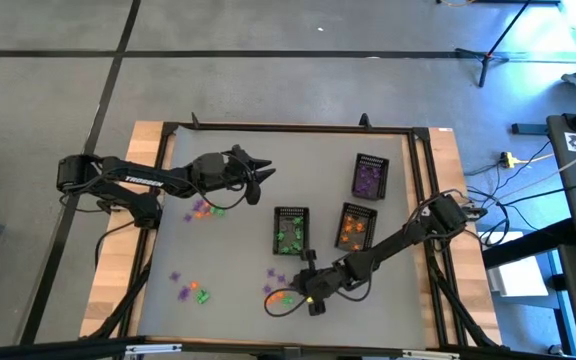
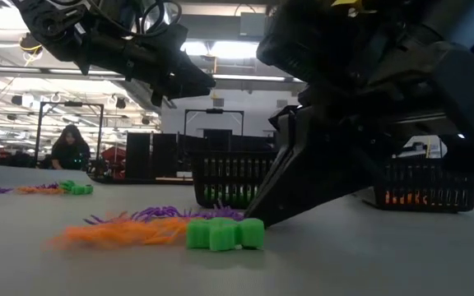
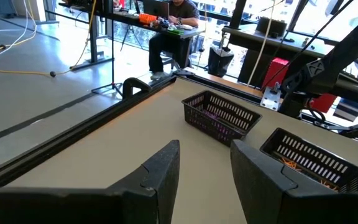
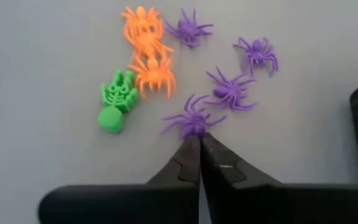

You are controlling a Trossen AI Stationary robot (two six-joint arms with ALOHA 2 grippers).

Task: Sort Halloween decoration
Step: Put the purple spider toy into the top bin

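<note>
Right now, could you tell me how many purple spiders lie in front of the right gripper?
4: one at the shut right gripper's tips, one just beyond, one farther out, one beside the orange spiders. Others may be hidden.

Even overhead light on the bench in high view, soft shadows only; blue glare at far right corner of floor. Low view: backlit by ceiling strip lights, arms near-black silhouettes; green trinket close up is soft, bkgd hazy. Left wrist view bright w/ window daylight, edges bowed. Right wrist view flat-lit, sharp; purple spiders cast faint shadows.
</note>
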